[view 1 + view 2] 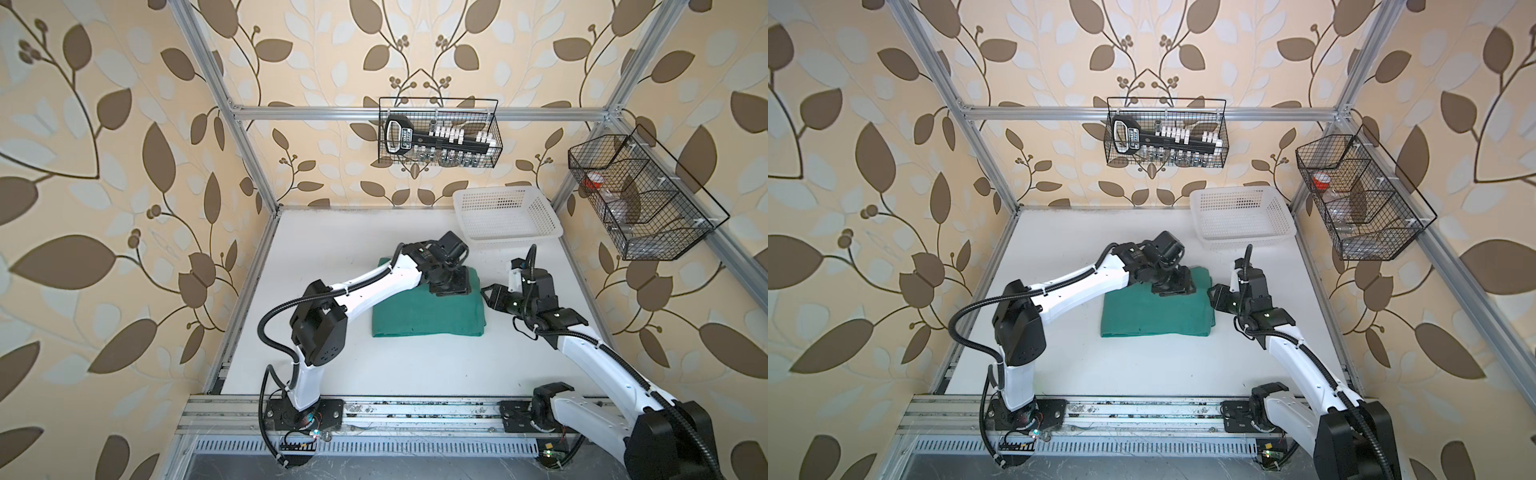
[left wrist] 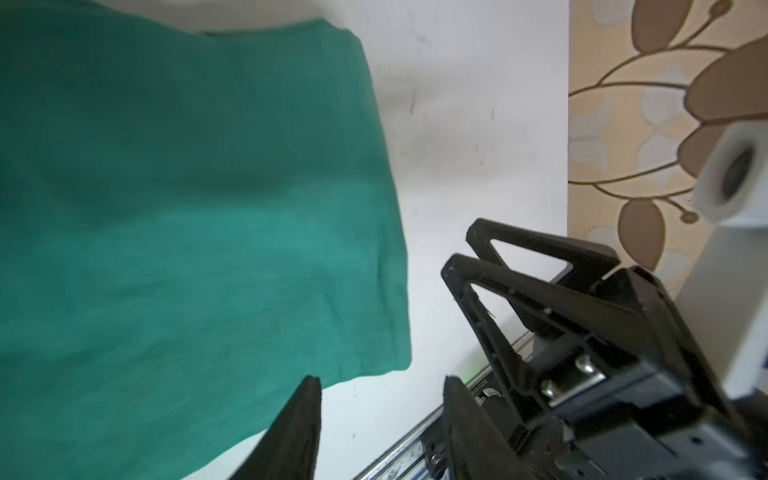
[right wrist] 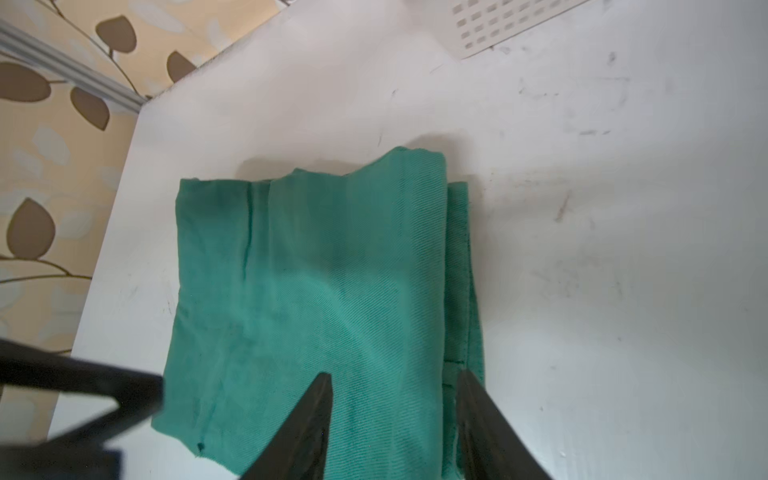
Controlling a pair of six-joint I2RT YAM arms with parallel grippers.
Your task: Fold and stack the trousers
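Teal trousers point(image 1: 428, 313) folded | left hand point(image 1: 451, 289) above, apart | right hand point(image 1: 487, 294) beside, apart

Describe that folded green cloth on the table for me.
The trousers are teal-green woven cloth with a fine diagonal weave, folded into a flat, layered, rectangular bundle. They lie on the white table, apart from the white basket. Stacked layer edges and a seam show along one side. The left tool and right tool hang open near one corner; neither grips them.
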